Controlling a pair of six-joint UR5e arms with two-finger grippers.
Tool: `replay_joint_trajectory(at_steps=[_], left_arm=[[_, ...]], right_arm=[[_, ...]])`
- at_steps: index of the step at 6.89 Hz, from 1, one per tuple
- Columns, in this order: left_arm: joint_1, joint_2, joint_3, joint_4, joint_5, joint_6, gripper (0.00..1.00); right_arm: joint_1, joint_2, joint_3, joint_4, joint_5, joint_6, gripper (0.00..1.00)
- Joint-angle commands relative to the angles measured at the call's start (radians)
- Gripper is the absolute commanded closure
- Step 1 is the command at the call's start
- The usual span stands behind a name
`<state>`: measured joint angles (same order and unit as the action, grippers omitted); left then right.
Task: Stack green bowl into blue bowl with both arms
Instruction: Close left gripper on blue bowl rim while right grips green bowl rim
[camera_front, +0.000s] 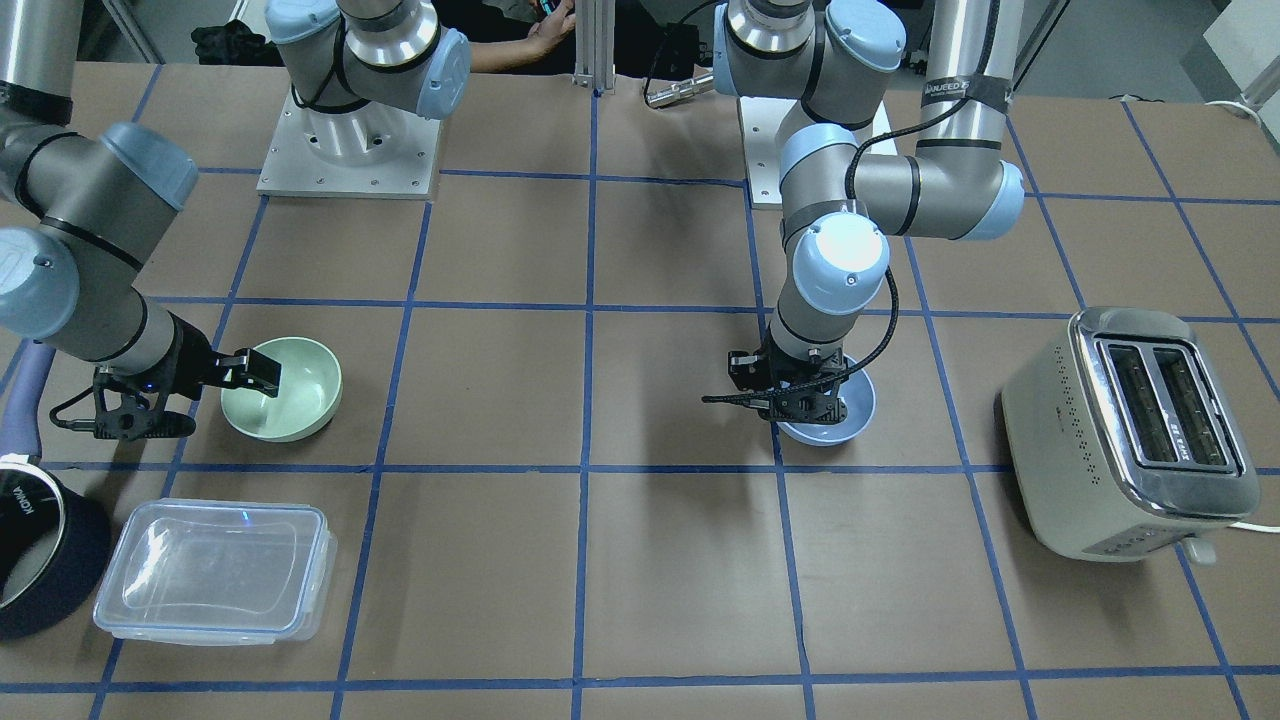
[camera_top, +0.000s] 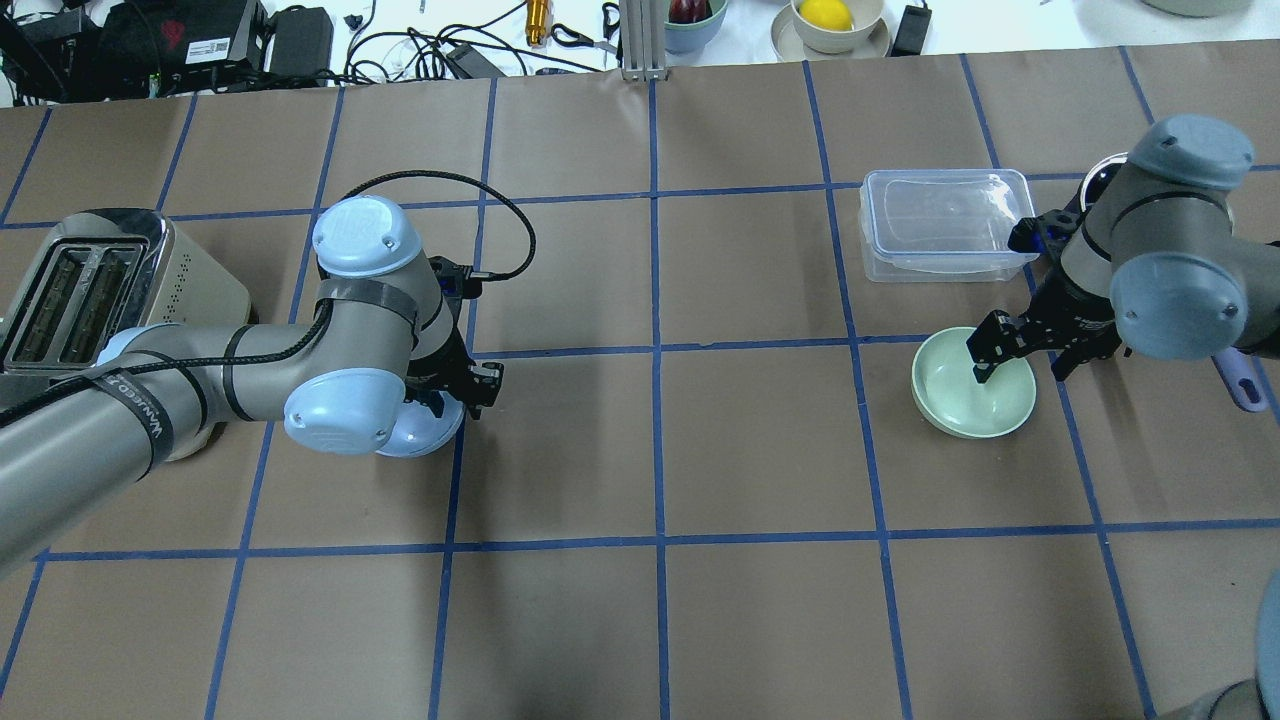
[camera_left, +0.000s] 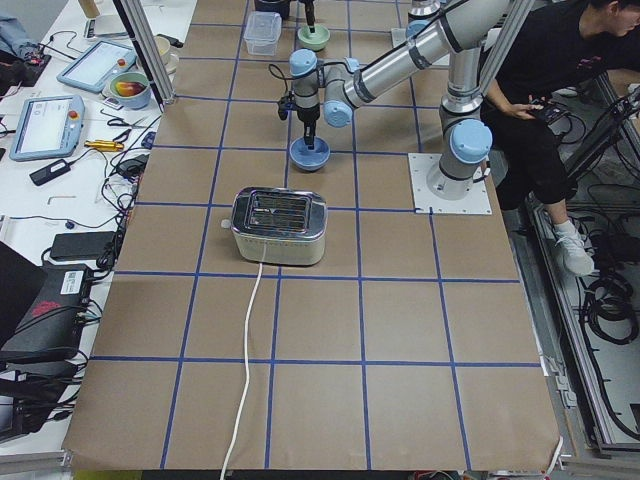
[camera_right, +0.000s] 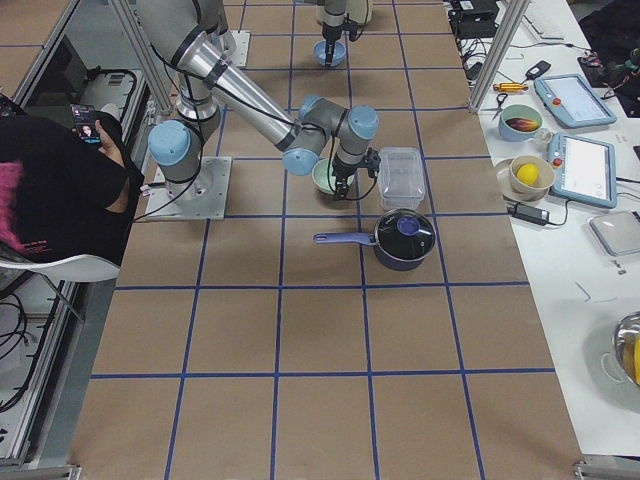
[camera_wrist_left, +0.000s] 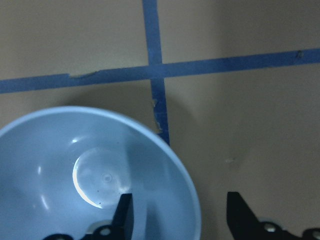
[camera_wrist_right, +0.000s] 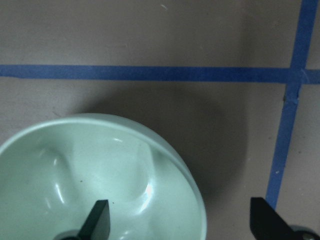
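The green bowl (camera_front: 290, 395) sits on the brown table in the overhead view (camera_top: 965, 400) at the right. My right gripper (camera_top: 1022, 365) is open and straddles its rim, with one finger (camera_wrist_right: 97, 222) inside the bowl (camera_wrist_right: 100, 170) and the other (camera_wrist_right: 265, 225) outside. The blue bowl (camera_front: 845, 415) sits at the overhead view's left (camera_top: 430, 435), mostly hidden under my left arm. My left gripper (camera_wrist_left: 181, 217) is open and straddles the rim of the blue bowl (camera_wrist_left: 75, 145), with one finger (camera_wrist_left: 124, 215) inside and one (camera_wrist_left: 239, 215) outside.
A cream toaster (camera_top: 80, 290) stands to the left of my left arm. A clear lidded plastic container (camera_top: 945, 222) and a dark navy saucepan (camera_front: 40, 550) lie near the green bowl. A person (camera_left: 550, 90) sits behind the robot bases.
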<state>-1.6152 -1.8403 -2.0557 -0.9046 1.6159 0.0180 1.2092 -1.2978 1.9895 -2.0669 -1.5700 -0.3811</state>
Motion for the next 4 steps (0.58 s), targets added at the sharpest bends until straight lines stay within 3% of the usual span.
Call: replay_joint_trajectory(at_steps=[1,2,3,4], left_arm=[[-0.008,-0.007,0.046,0.004,-0.005,-0.059,1.0],[-0.031,-0.011,0.098,-0.01,-0.028,-0.081,1.0],[-0.107,-0.013,0.168,-0.043,-0.034,-0.169,1.0],[-0.188,-0.037,0.262,-0.122,-0.059,-0.285,1.0]], right_arm=[[0.0,0.025,0.003,-0.004,-0.002,-0.002,0.52],[-0.002,0.025,0.003,-0.004,-0.002,-0.004,0.85],[-0.002,0.023,0.003,0.005,-0.002,-0.004,1.0],[-0.002,0.022,0.002,0.011,-0.001,-0.008,1.0]])
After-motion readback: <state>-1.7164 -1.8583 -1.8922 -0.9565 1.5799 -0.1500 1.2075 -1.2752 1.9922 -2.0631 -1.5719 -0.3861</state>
